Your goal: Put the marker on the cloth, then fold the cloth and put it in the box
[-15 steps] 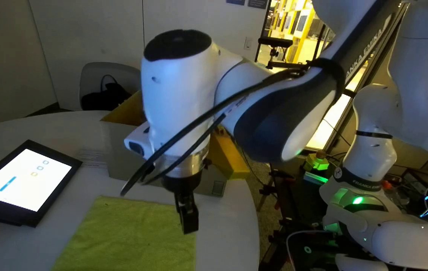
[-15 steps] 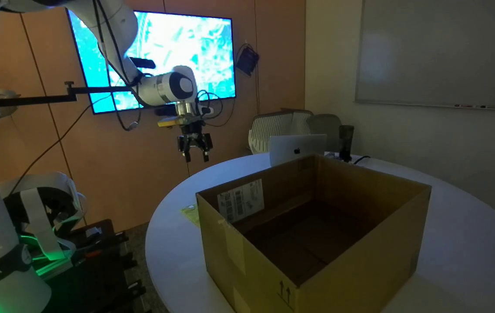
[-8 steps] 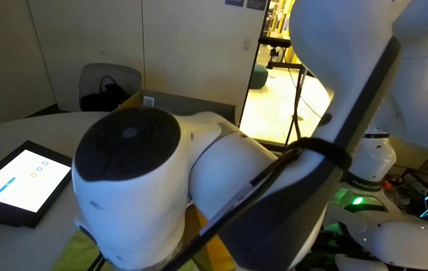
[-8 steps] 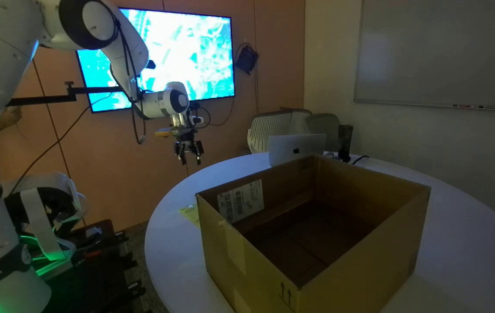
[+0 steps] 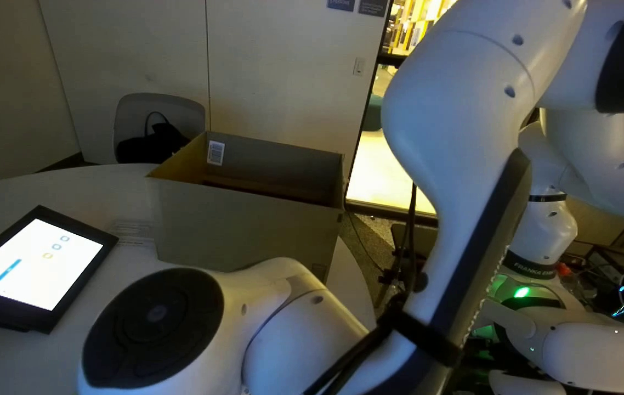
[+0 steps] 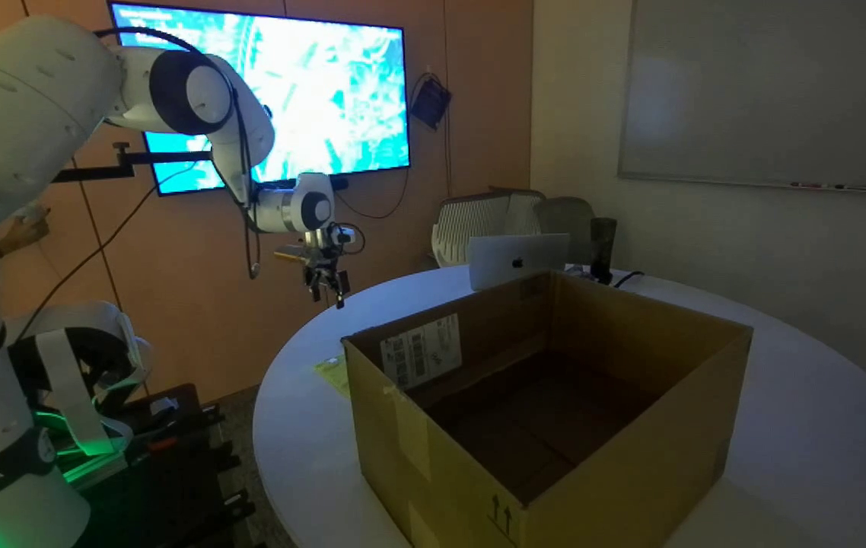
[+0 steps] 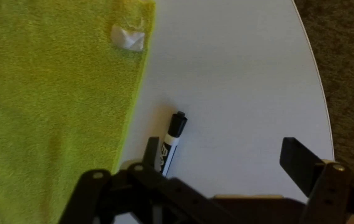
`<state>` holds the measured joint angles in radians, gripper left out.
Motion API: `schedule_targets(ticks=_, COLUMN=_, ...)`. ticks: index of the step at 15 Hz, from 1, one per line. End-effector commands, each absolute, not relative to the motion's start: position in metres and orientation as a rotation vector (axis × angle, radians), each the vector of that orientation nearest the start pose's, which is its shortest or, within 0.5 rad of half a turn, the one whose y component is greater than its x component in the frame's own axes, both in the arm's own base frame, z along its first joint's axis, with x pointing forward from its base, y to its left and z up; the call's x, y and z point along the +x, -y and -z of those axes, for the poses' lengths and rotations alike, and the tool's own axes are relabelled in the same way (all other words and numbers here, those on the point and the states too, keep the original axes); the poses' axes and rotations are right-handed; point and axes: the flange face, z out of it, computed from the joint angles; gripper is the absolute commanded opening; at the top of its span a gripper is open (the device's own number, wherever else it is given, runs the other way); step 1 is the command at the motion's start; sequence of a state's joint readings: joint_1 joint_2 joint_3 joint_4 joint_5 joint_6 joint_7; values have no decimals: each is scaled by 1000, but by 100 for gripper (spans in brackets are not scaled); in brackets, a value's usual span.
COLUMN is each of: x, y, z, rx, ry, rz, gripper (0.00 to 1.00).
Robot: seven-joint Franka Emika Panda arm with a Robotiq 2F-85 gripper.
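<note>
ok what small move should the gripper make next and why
Probably shift the open gripper toward the cloth before lowering: in the wrist view, the marker lies on the table, partly hidden by the cloth-side finger, not centred in the gap.

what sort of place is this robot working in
Probably an office meeting room: an exterior view shows a large, brightly lit rectangular screen on the wall, a wide pale-grey rectangular whiteboard and a white, round-edged table.
</note>
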<state>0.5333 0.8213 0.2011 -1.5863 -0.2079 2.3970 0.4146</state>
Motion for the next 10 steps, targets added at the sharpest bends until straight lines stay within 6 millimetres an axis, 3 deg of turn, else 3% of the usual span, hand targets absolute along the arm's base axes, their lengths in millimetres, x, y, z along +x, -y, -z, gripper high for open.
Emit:
schedule_targets(ticks=1, x=542, y=-465, z=-125, rx=-3003, ry=572, rz=20, gripper=100)
schedule_targets(ticks=6, x=556, y=-472, z=-90, rx=-2951, ry=563, rz=39, gripper=100)
schedule_targets(ticks=10, x=575, y=-471, z=-77, rx=-2943, ry=596, rz=67, gripper=100)
